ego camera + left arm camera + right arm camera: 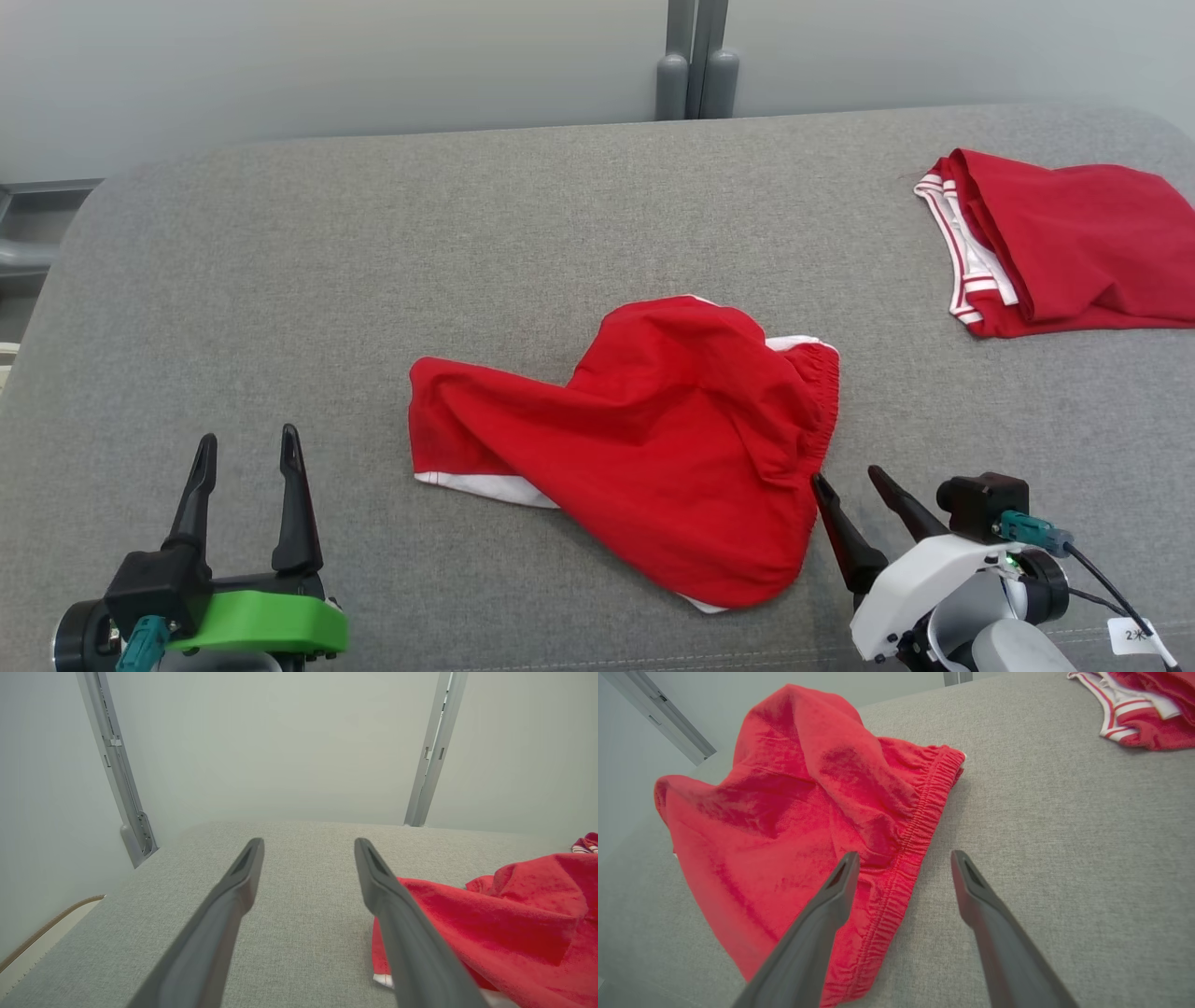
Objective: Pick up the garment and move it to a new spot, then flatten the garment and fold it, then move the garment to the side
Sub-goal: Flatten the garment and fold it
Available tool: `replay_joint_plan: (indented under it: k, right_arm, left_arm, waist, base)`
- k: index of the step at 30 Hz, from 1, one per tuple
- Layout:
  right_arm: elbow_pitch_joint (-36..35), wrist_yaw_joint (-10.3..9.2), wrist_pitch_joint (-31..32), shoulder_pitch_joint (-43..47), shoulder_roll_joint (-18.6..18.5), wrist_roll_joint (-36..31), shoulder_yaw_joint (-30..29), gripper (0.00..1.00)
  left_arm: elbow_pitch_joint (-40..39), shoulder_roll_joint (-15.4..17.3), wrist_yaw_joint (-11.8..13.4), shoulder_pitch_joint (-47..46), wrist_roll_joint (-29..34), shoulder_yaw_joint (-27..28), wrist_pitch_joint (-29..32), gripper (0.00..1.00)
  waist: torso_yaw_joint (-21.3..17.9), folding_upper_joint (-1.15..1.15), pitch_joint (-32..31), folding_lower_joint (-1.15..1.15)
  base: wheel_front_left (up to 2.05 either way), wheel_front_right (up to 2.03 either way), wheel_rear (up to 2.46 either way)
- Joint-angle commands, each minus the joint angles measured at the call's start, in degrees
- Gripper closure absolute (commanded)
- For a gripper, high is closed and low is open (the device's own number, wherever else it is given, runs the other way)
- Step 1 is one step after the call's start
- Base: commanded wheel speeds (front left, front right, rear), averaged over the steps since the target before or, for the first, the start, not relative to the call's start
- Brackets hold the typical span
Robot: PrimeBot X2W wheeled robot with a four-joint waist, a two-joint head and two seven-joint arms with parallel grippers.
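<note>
A red garment (pixel 644 439), a pair of shorts with white trim and an elastic waistband, lies crumpled in the middle of the grey table (pixel 373 261). My left gripper (pixel 248 445) stands open at the lower left, well apart from the cloth's left edge; its wrist view shows the garment (pixel 504 924) to the right of its fingers. My right gripper (pixel 850 478) is open at the lower right, its left finger just at the waistband edge. In the right wrist view the garment (pixel 794 812) lies under and beyond the left finger, and the right gripper (pixel 901 858) holds nothing.
A second red garment with white striped trim (pixel 1064 243) lies folded at the table's far right, also seen as the folded piece (pixel 1143 714) in the right wrist view. A grey post (pixel 695 61) stands behind the table's far edge.
</note>
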Motion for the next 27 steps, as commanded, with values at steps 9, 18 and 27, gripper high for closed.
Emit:
replay_joint_plan:
  k: [9, 18, 27]
  right_arm:
    - [1.03, 0.00, 4.46, 0.90, -0.12, 0.98, 1.38, 0.00]
    - [4.53, 0.00, 6.29, 0.25, 0.52, 1.61, 2.81, 0.01]
    - [6.79, 0.00, 1.09, -3.22, 0.00, 1.59, 4.25, 1.00]
  left_arm:
    - [0.02, -0.95, -0.76, 0.47, 0.53, -0.01, -0.14, 0.00]
    - [0.90, -1.30, -1.52, -0.67, 0.48, 0.32, -0.14, 0.00]
    - [1.21, -1.47, -1.83, -1.02, 0.42, 1.17, -0.14, 0.00]
  waist:
    - [1.02, 0.00, 0.62, 0.00]
    - [2.66, 0.00, 1.07, 0.00]
    - [2.78, 0.00, 1.85, 0.00]
  base:
    - [0.00, 0.00, 0.00]
    - [0.00, 0.00, 0.00]
    - [0.00, 0.00, 0.00]
